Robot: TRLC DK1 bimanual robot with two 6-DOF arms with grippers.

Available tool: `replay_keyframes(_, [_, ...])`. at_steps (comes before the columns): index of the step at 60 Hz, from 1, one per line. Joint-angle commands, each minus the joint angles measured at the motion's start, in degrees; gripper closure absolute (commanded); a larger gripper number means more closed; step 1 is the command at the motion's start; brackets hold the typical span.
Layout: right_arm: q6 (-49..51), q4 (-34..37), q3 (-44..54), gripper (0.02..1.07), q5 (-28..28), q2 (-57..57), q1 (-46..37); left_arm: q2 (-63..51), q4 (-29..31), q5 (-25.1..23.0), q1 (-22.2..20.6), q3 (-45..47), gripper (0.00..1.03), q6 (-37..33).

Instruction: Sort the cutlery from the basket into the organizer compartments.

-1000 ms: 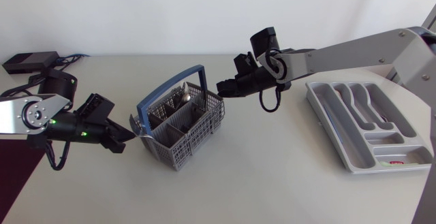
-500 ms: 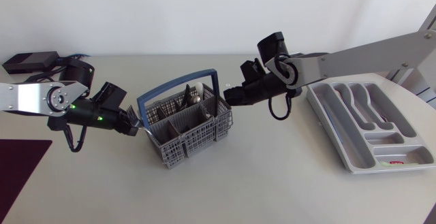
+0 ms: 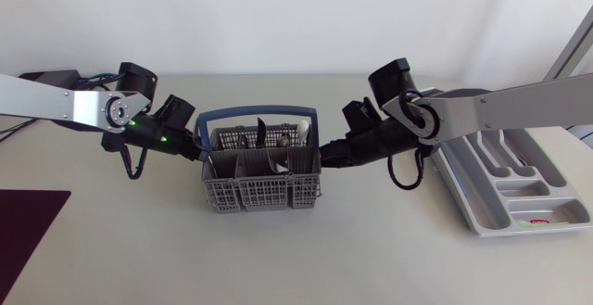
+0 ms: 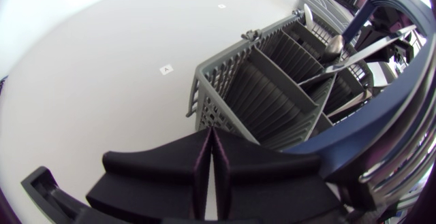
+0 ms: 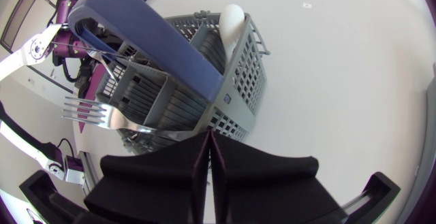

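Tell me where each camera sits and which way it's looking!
Head view: above the table, looking down on the basket, the organizer, the left arm and the right arm.
Left wrist view: on the left arm, looking past the shut left gripper into the basket from one end.
Right wrist view: on the right arm, looking past the shut right gripper at the basket's other end.
Shared: all three show the basket and its blue handle.
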State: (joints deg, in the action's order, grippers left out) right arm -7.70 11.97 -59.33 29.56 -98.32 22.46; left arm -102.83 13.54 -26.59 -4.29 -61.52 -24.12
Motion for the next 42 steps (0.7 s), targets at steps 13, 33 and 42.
replay_keyframes(13, [0.32, -0.54, 4.84, 1.02, -1.17, 4.81, 2.68, -5.19, -1.15, -2.15, 0.34, -3.26, 1.0, 0.92])
replay_keyframes(33, [2.69, -0.72, 7.91, 0.85, -12.42, 11.14, 2.24, 2.98, 1.49, -3.65, 8.43, 0.87, 0.94, 0.56])
replay_keyframes(42, [4.1, -0.63, 9.32, 0.7, -13.39, 14.12, 1.71, 11.77, 1.66, -3.65, 10.45, 5.71, 0.88, -0.49])
